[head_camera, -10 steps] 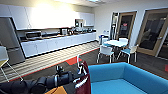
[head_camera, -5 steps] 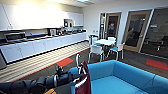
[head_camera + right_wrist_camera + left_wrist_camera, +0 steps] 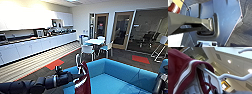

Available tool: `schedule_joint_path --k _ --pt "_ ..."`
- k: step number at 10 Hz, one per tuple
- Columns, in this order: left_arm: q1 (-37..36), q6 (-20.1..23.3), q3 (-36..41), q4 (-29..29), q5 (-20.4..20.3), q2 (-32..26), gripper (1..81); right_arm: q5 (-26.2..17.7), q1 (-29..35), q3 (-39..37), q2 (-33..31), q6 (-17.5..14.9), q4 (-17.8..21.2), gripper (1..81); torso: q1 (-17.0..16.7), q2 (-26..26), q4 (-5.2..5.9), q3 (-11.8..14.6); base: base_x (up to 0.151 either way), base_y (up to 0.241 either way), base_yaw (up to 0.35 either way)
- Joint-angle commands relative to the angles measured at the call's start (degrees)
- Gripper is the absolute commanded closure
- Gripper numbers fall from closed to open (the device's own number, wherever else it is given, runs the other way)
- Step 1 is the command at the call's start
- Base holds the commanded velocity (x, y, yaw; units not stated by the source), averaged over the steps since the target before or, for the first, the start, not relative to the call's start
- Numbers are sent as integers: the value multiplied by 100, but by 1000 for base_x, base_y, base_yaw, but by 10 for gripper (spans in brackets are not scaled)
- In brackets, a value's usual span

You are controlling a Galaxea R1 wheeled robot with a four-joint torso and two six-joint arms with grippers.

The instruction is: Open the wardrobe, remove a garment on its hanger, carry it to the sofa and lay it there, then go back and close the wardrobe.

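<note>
I have the garment (image 3: pixel 83 81) hanging from the left arm just over the near edge of the sofa (image 3: pixel 117 77), maroon body with a white stripe showing, its collar end uppermost. In the left wrist view the jacket drapes over the white hanger (image 3: pixel 218 78), whose bar and curved hook stand out against the ceiling. The left gripper (image 3: pixel 79 74) sits right at the top of the jacket, and I judge it to be clamped on the hanger, since the jacket hangs from it clear of the cushions (the fingers themselves I can't make out). The right arm is not in the head view; whether its gripper is open or closed I cannot tell.

So I take this as the carrying step nearly finished, with the laying down not yet done. That calls for bringing the jacket out over the seat and lowering it until the cloth rests flat before letting go of the hanger.

The seat is bare bright blue upholstery with a low back. Beyond it stand a small white table (image 3: pixel 95 41) with white chairs, a long white counter (image 3: pixel 37 45) along the wall, a red floor patch (image 3: pixel 55 64), wooden doors and glass partitions.
</note>
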Motion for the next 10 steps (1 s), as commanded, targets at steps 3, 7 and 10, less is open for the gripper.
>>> schedule_joint_path --k 3,7,10 --pt "-826 147 272 266 -602 -120 811 -258 156 18 -25 7 -41 10 0 0 0 0 0 0 -302" --pt "-791 155 298 275 -602 -225 811 -258 182 -8 -16 -1 -76 10 0 0 0 0 0 0 -302" --pt "-791 147 298 275 -602 -225 811 -258 191 -25 -16 -2 -85 10 0 0 0 0 0 0 -304"
